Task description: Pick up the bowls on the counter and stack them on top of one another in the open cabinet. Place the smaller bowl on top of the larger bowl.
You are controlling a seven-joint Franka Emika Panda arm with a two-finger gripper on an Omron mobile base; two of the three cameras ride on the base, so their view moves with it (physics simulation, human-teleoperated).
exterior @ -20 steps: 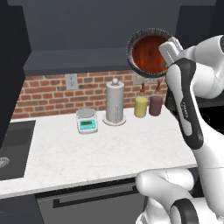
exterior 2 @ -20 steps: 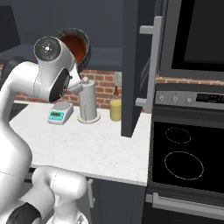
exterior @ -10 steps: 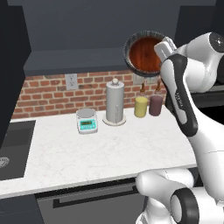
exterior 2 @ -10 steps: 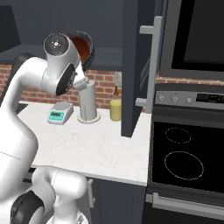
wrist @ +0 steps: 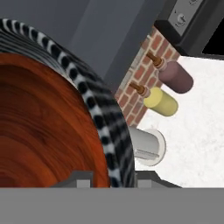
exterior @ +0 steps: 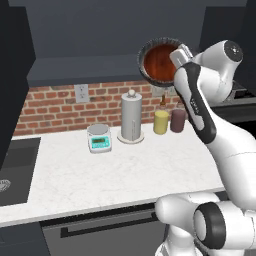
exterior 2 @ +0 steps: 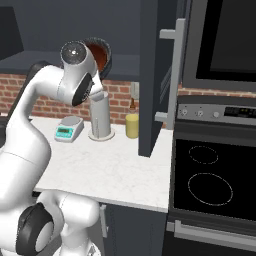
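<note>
— Where are the bowls on your screens?

— Upper right of my left base view: the smaller bowl (exterior: pixel 161 62) sits nested inside the larger bowl (exterior: pixel 143 59), both tipped on edge, openings facing back toward the camera, held up in front of the cabinet (exterior: pixel 100 30).

— And the gripper?

— The gripper (exterior: pixel 179 54) meets the rim at the bowls' right edge. In the hand view its fingers (wrist: pixel 78 179) straddle the ribbed wall, so I read it as clamped on the rims, though the tips are mostly hidden.

— Anything below?

— The counter (exterior: pixel 125 167) carries a scale (exterior: pixel 99 138), a paper towel holder (exterior: pixel 131 117), a yellow bottle (exterior: pixel 161 120) and a maroon bottle (exterior: pixel 178 119) along the brick wall (exterior: pixel 55 102).
</note>
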